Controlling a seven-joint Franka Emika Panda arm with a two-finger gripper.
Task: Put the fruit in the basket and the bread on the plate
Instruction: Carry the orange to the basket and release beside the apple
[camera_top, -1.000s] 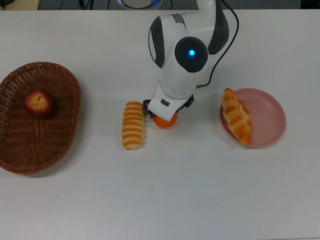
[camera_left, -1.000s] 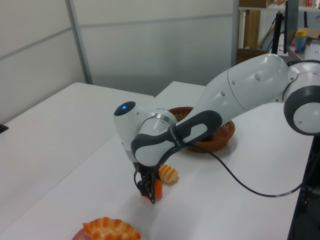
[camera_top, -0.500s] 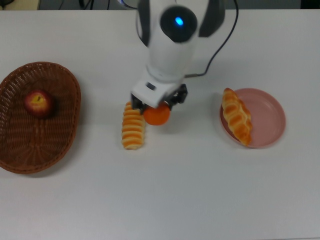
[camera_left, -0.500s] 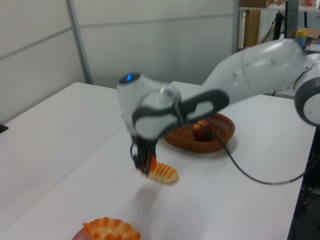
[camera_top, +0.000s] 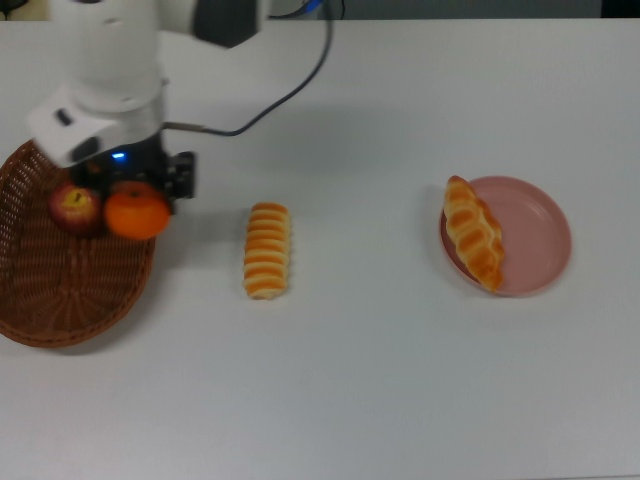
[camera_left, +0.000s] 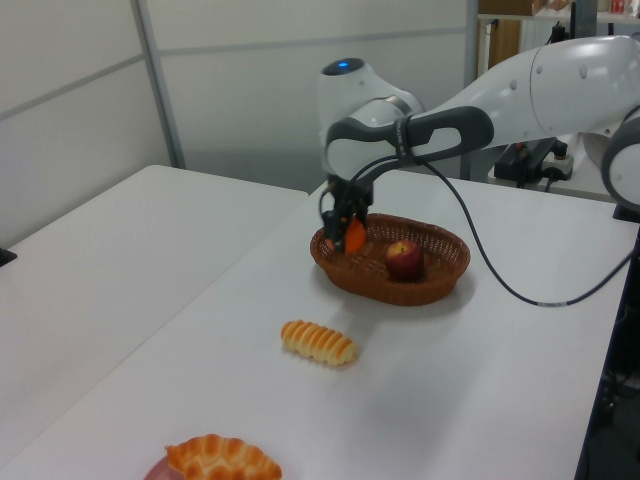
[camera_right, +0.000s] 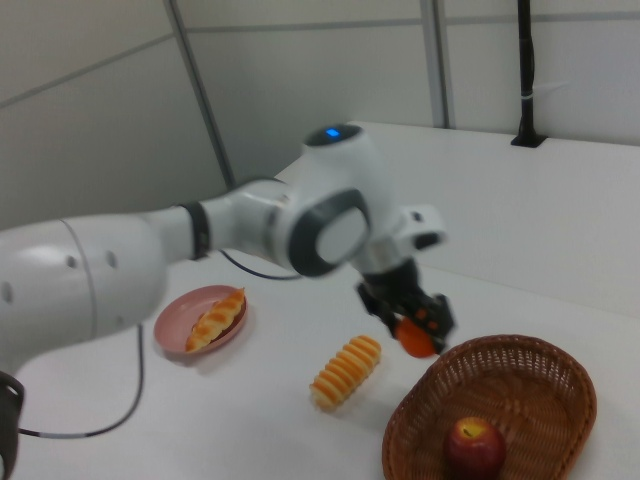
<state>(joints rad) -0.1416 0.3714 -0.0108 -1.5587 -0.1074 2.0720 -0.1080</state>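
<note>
One white Franka arm is reaching across a white table (camera_top: 400, 380). Its black two-finger gripper (camera_top: 137, 205) is clamping a bright orange round mandarin (camera_top: 136, 214) between closed fingers, and is holding it in the air above the rim of the large oval brown woven wicker basket (camera_top: 60, 290); in the left view the mandarin (camera_left: 354, 236) is hanging over the basket's near-left edge (camera_left: 345, 275), clear of the weave.

Two fruits are showing: the mandarin in the gripper, and one dark red apple with a yellow patch (camera_top: 76, 207), which is lying inside the basket. In the top view the apple is sitting just beside the mandarin, on the top view's left of it.

Two golden-brown loaves are showing. One ribbed loaf with pale cross stripes (camera_top: 267, 250) is lying flat on the bare table, between the basket and the plate, nearer the basket. One braided loaf with pointed ends (camera_top: 474, 232) is resting on the round plain pink plate (camera_top: 535, 235), along the rim on the top view's left, with one tip overhanging the edge.

One basket and one plate are standing well apart, at opposite ends of the table. A black cable (camera_top: 300, 75) is trailing from the arm.
</note>
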